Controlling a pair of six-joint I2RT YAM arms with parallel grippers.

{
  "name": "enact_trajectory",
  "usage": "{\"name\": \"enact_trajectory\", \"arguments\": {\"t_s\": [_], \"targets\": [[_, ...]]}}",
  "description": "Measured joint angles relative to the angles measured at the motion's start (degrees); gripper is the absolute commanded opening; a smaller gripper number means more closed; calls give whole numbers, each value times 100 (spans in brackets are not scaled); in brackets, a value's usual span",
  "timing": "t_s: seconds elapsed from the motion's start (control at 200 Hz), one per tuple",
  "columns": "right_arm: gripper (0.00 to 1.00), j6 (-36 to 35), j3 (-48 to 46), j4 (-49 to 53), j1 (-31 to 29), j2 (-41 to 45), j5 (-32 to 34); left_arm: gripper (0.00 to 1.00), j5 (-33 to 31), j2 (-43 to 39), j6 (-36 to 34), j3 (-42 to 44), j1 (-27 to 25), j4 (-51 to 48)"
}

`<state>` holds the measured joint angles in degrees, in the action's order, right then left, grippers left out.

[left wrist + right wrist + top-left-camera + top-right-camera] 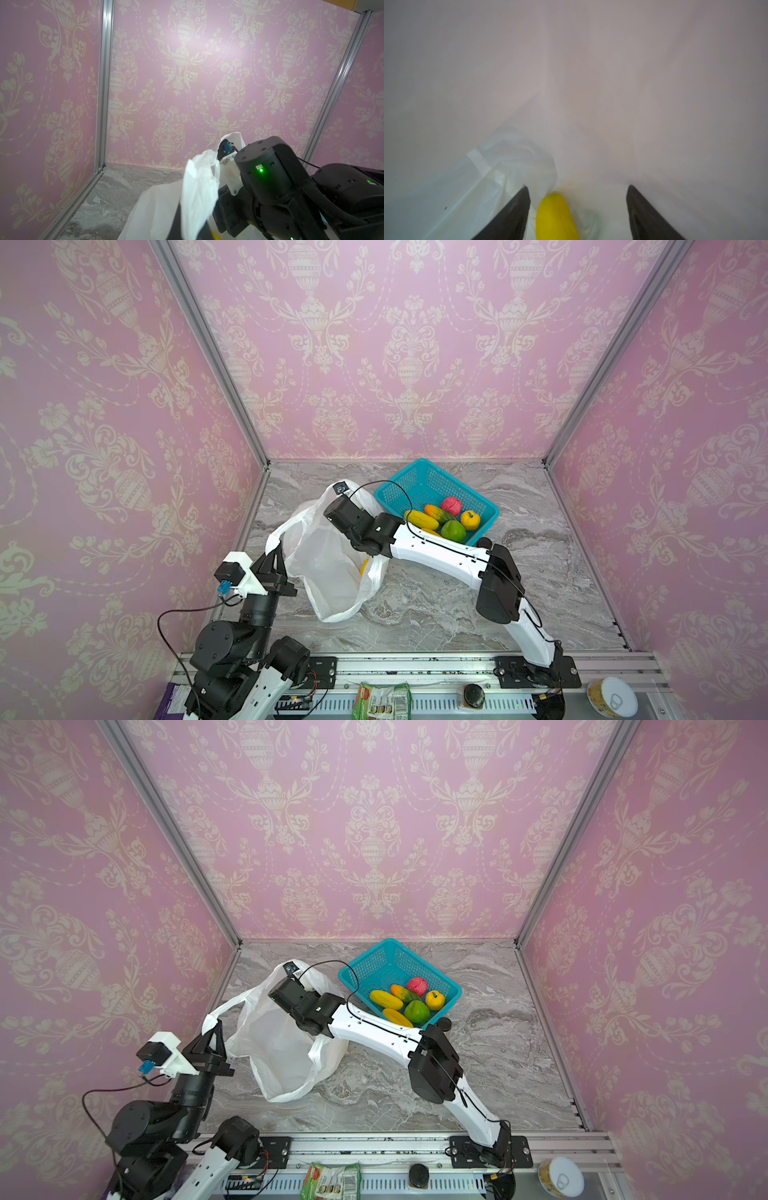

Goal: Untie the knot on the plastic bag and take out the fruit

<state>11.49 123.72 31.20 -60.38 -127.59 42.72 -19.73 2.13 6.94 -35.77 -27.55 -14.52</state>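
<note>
While our left gripper [275,549] clamps the bag [328,568], our right gripper [578,187] gapes empty short of the fruit [554,216]; closing off-centre, we risk nipping bag instead.

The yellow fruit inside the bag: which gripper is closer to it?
Right. The right gripper, open, is inside the bag with the yellow fruit; the left gripper is outside, shut on the bag's handle.
</note>
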Motion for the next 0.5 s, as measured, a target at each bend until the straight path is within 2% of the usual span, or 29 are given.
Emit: {"name": "enact_trajectory", "arguments": {"t_s": [0.185,0.275,0.38,0.495], "targets": [[79,-76,142,26,26,13,129,0,149,0,46,-26,0,-127],[84,-28,-597,-129,17,258,107,0,203,0,94,-24,0,-164],[84,61,-1635,-372,-59,522,46,0,302,-2,179,35,0,-168],[87,72,-2256,-551,-352,546,26,0,439,-2,302,181,0,-208]]}}
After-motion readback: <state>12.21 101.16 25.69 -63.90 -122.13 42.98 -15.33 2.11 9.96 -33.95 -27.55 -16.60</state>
